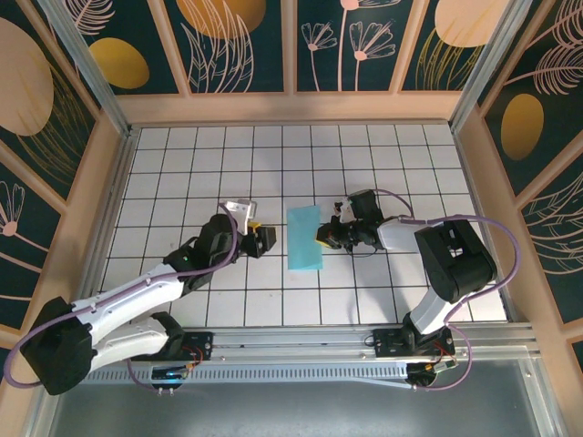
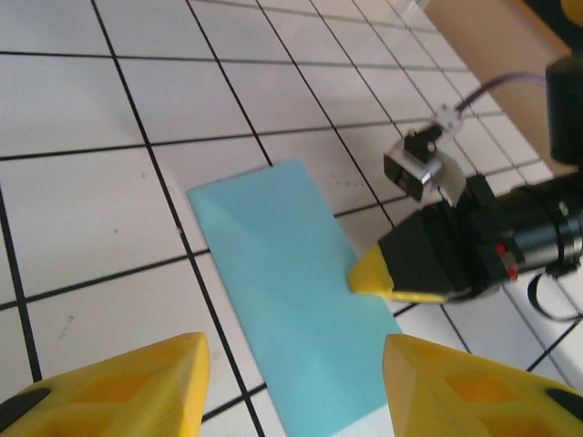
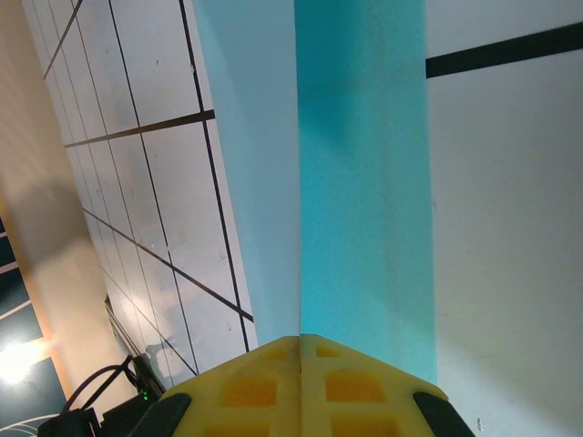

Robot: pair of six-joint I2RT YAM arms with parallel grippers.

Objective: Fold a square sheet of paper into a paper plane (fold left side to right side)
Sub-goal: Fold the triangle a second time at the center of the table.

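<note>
Judging by how things lie, the step in hand is setting the half-fold. The thin turquoise-blue square sheet of paper [image 1: 303, 238] lies doubled into a narrow rectangle near the middle of the white, black-gridded tabletop [image 1: 182, 300], slightly closer to the near edge than the far one.

The right gripper [image 1: 322, 240] is clenched, its yellow fingers meeting at one tip that touches the sheet's right long edge about halfway along. Whether a layer is nipped between them or merely pressed down, I cannot tell. The left gripper [image 1: 268, 238] is released, with its yellow fingers spread wide, and it hangs just beside the sheet's left long edge without touching it.

To do this well, the right tip should pin the stacked edges so they do not slide apart (thin paper creeps easily on smooth tile). The left fingers would then close to a blunt tip and run along the left long edge, where the fold probably lies, from the middle outward. Light, even pressure matters, because a hard push could shove the whole sheet sideways and skew the crease.
</note>
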